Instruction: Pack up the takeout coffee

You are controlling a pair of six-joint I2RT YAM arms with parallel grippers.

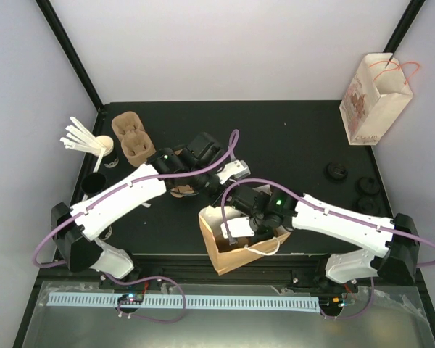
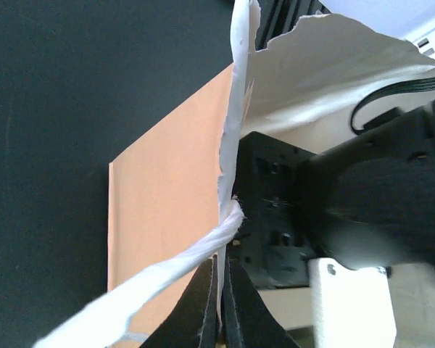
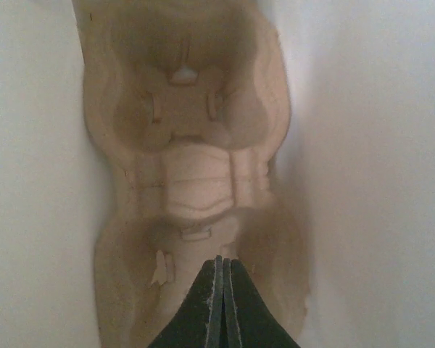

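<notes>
Meanwhile, the takeout coffee [image 1: 94, 181] is seen at the tabletop's [image 1: 290, 138] left, nearest the left fingers [image 2: 199, 312] pinched on the brown bag's [image 1: 228, 254] rim; right fingers [image 3: 210, 304] are pressed together inside it.

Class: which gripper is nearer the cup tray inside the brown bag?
Right. The right gripper is inside the bag, its tip over the tray; the left gripper pinches the bag's rim from outside.
</notes>
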